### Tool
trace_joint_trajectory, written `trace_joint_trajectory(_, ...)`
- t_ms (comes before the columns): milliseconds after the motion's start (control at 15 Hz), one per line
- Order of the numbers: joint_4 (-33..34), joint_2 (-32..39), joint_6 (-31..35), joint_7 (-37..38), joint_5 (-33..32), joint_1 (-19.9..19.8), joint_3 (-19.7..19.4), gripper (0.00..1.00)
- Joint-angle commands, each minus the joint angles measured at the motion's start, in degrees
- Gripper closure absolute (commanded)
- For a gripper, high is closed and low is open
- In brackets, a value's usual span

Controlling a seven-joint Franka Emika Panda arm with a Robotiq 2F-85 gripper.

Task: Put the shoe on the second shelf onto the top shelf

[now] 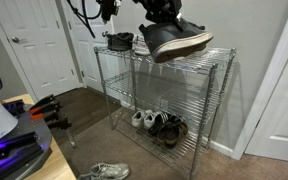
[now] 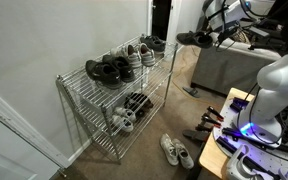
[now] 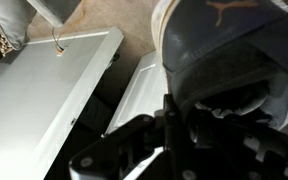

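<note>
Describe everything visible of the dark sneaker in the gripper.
The sneaker is black to dark grey with a thick whitish sole; the upper looks like soft fabric. The gripper clamps it from above, and it hangs tilted, sole angled outward, at the level of the top shelf. It does not touch the wire.

One wire rack (image 1: 164,95), three shelves (image 1: 134,56)

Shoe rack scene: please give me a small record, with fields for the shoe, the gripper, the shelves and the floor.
shoe: black sneaker with pale sole, held in the air near top-shelf height
gripper: shut on the shoe from above
top shelf: other shoes lie on it
lowest tier: several shoes
floor: pale sneaker lies beside the rack
</note>
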Motion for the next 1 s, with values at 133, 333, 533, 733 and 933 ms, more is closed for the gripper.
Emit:
trace_joint_trajectory(133,10.1,5.4,-5.6,4.3,1.4,6.3,-3.1,0.96)
trace_joint_trajectory(333,18.9,12.1,-4.5,1.0,7.0,6.8,-1.5,0.96)
trace_joint_trajectory(533,25.5,18.7,-4.3,-2.4,9.7,6.7,-0.7,0.96)
trace_joint_trajectory(733,31.3,26.1,-4.6,-5.2,11.2,6.7,-0.9,0.96)
trace_joint_trajectory(933,38.7,35.1,-5.0,-7.4,12.1,7.1,-1.6,0.96)
